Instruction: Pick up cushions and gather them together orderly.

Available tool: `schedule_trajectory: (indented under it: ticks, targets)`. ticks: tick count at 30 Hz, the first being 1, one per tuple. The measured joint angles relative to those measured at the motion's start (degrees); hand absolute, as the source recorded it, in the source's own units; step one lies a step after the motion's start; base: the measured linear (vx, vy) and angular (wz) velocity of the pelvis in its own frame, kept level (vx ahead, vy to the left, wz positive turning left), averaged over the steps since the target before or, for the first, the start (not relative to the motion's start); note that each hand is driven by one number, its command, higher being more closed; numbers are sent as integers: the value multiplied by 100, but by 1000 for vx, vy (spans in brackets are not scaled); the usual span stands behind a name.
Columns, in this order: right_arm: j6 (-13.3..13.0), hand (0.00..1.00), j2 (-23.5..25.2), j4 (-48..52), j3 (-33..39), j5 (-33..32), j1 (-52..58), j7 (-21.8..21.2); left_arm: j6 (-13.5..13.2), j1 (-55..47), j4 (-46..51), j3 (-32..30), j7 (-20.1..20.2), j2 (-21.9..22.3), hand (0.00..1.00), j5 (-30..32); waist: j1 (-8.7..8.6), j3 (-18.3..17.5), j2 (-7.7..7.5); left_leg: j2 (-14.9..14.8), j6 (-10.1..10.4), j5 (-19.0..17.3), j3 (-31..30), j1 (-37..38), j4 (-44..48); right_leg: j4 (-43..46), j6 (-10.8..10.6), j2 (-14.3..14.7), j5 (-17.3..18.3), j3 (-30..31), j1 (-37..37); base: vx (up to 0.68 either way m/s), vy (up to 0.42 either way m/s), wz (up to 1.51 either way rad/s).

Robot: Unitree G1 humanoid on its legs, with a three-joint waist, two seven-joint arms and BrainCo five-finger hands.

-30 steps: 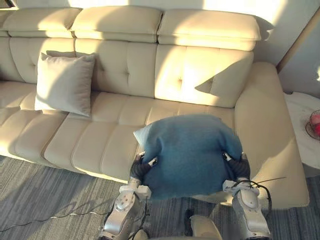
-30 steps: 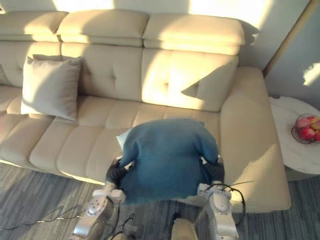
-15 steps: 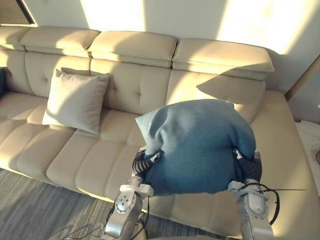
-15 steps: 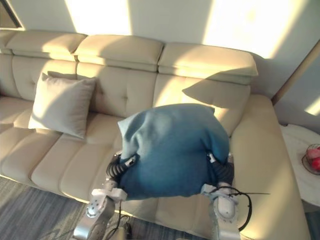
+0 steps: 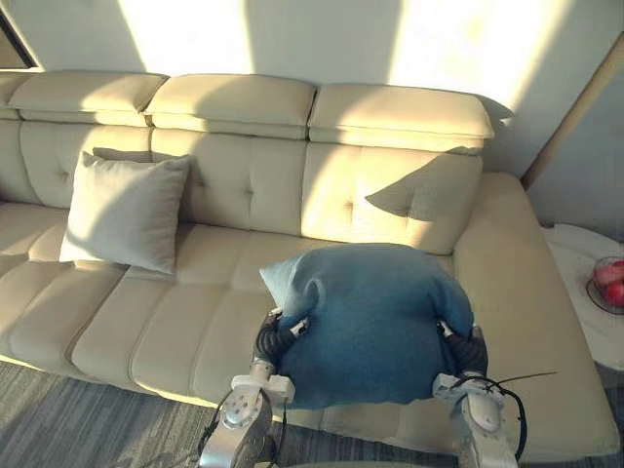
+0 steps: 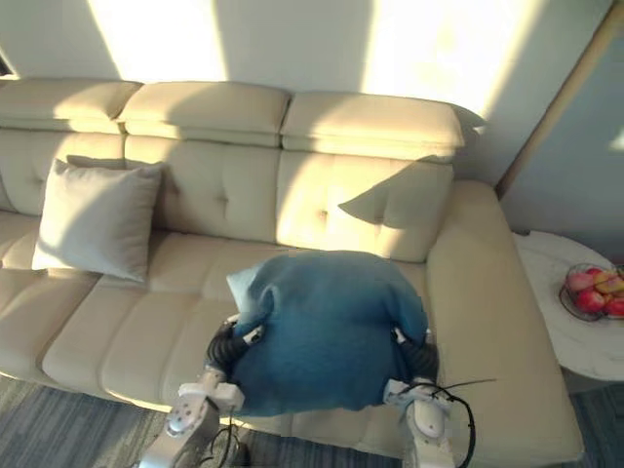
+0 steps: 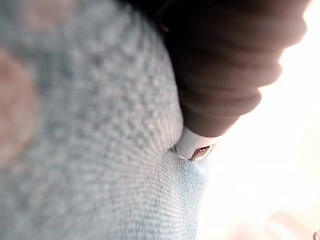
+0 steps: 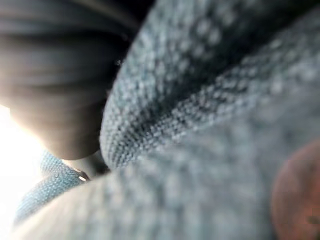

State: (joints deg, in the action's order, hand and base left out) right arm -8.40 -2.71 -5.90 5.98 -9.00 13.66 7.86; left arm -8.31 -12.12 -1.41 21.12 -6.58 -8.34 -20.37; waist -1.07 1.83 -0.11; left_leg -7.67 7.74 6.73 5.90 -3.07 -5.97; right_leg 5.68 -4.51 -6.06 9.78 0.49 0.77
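Blue woven cushion (image 5: 375,322), held between left hand (image 5: 275,336) and right hand (image 5: 468,346) at its two sides, over the right front seat of the sofa (image 5: 244,127); both hands are clasped on it. It sits about as high as half a second ago, and only looks lower against the sofa's backrest (the view shifted slightly). This suggests mid-carry, with the cushion well apart from the beige cushion (image 5: 122,210) leaning at the sofa's left. Wrist views add the weave pressed against the dark covers; eye views give both cushions' places on the sofa.
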Motion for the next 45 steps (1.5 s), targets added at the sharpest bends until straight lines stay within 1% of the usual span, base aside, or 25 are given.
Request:
schedule_trajectory:
  ticks: [5,6,10,12,14,15,16,17,18,22,23,24,25,26,27,28,30,31,32,34,35,38,40,43,45]
  targets:
    - [-1,100,-136,0,-311,99,-541,198,-20,364,4,-236,-274,-1,100,137,23,28,-35,-35,-27,93,103,-504,2,-119,-58,26,-243,106,-496,-21,10,-13]
    - [1,100,-185,0,-418,194,-826,290,-24,563,4,-337,-382,15,100,197,52,169,-48,-33,-48,146,150,-567,3,-135,-57,31,-318,160,-582,-6,9,-19]
    - [0,100,-220,1,-447,252,-1748,644,-32,1503,21,-449,-844,16,100,376,116,378,-63,-30,-128,304,161,-1057,6,57,-101,35,-393,185,-1125,-43,3,-5]
    - [1,100,-308,0,-455,461,-2663,1080,-101,2479,20,-569,-1381,17,100,535,152,460,-57,-34,-155,383,164,-1545,93,417,-102,37,-392,187,-1754,-122,5,-5]
    - [1,100,-495,-3,-447,474,-3320,1300,-191,3188,-61,-615,-1661,-38,100,568,171,656,-60,-24,-177,399,153,-1760,214,552,-104,17,-390,186,-1975,-104,16,-1]
    - [-1,100,-776,-101,-438,639,-4162,1568,-390,4039,-299,-667,-1949,-156,100,570,177,830,-45,-16,-210,466,131,-2024,263,660,-118,8,-395,186,-2256,-148,23,0]
    - [-18,100,-889,-231,-436,698,-4483,1641,-467,4335,-440,-676,-2036,-209,100,570,176,882,-44,-16,-220,499,127,-2103,263,700,-123,9,-398,186,-2359,-125,17,0]
    - [-20,100,-994,-453,-427,759,-4957,1756,-548,4756,-663,-700,-2145,-282,100,570,170,978,-31,-14,-228,546,120,-2187,258,749,-142,9,-409,188,-2464,-102,15,-1]
    - [-22,100,-1189,-939,-398,931,-5784,1906,-640,5458,-1093,-816,-2279,-372,100,572,151,1145,2,-11,-249,636,107,-2334,237,816,-185,10,-439,187,-2649,-118,16,0]
    - [-14,100,-1519,-2304,-380,1212,-8027,2305,-678,7447,-2349,-1172,-2655,-686,100,760,97,1707,197,26,-336,977,75,-2830,33,894,-252,-6,-592,189,-3266,-93,17,-1]
    - [-11,100,-1533,-2470,-375,1284,-8254,2371,-679,7661,-2500,-1203,-2724,-713,0,807,87,1777,205,36,-350,1012,71,-2895,15,921,-260,-13,-597,189,-3347,-60,15,1]
    - [1,0,-1538,-2907,-318,1375,-8834,2546,-672,8259,-2932,-1296,-2888,-807,0,865,70,1992,217,47,-362,1076,60,-3106,16,951,-288,-26,-638,190,-3567,-56,17,1]
    - [30,0,-1527,-3262,-252,1409,-9273,2671,-647,8727,-3330,-1294,-3015,-900,0,901,55,2170,219,58,-370,1134,38,-3256,16,935,-309,-35,-683,190,-3704,-32,12,2]
    - [56,0,-1526,-3384,-222,1411,-9427,2715,-629,8892,-3475,-1290,-3046,-938,0,901,47,2250,224,64,-366,1153,17,-3295,16,916,-317,-40,-701,190,-3733,0,0,0]
    - [150,0,-1525,-3813,-156,1404,-9864,2832,-578,9347,-3937,-1266,-3064,-1070,0,897,31,2429,221,71,-360,1165,-21,-3430,15,846,-328,-51,-771,192,-3851,4,3,-4]
    - [184,0,-1525,-3951,-147,1401,-9985,2863,-569,9481,-4107,-1231,-3063,-1120,0,897,27,2463,221,76,-358,1173,-20,-3487,15,810,-342,-60,-800,195,-3899,17,6,-7]
    - [267,0,-1523,-4659,47,1274,-10600,2904,-448,10268,-5089,-990,-2832,-1322,0,779,-5,2593,214,121,-340,1230,-22,-3828,13,559,-394,-106,-977,276,-4149,43,16,-10]
    - [267,0,-1524,-4746,81,1222,-10675,2907,-432,10379,-5224,-989,-2767,-1335,0,761,-6,2593,214,126,-348,1239,-18,-3910,13,506,-403,-110,-1020,295,-4203,70,31,-16]
    - [267,0,-1526,-4924,115,908,-10810,2888,-394,10555,-5426,-989,-2501,-1344,0,600,-12,2601,208,134,-345,1245,-7,-4083,13,333,-432,-130,-1131,328,-4321,62,28,-15]
    - [272,0,-1529,-4979,142,581,-10812,2832,-382,10566,-5448,-1001,-2276,-1293,0,406,-15,2688,209,129,-342,1247,7,-4183,10,120,-448,-147,-1262,332,-4335,59,16,-12]
    - [278,0,-1536,-4971,217,299,-10800,2719,-372,10562,-5491,-1053,-2074,-1224,0,141,-13,2694,204,120,-287,1286,29,-4331,11,-23,-454,-156,-1359,332,-4421,51,-3,-12]
    - [287,0,-1532,-4945,219,-56,-10720,2531,-372,10456,-5546,-1329,-1881,-1010,0,-172,4,2774,180,76,-286,1286,130,-4503,11,-205,-442,-112,-1509,339,-4537,27,-23,-15]
    - [291,0,-1497,-4823,202,-117,-10478,2445,-399,10234,-5481,-1528,-1809,-854,0,-244,29,2777,177,26,-285,1286,154,-4500,11,-202,-423,-90,-1529,348,-4553,2,-49,-13]
    - [287,0,-1293,-4104,177,-237,-9820,2402,-527,9653,-5016,-1851,-1794,-631,0,-347,31,2776,177,-11,-279,1280,201,-4395,10,-70,-418,-24,-1524,395,-4556,-6,-42,-13]
    - [267,0,-1178,-3852,176,-238,-9328,2375,-530,9276,-4840,-2001,-1787,-488,0,-349,48,2775,177,-29,-202,1208,234,-4237,7,198,-410,0,-1370,455,-4562,-13,-34,-11]
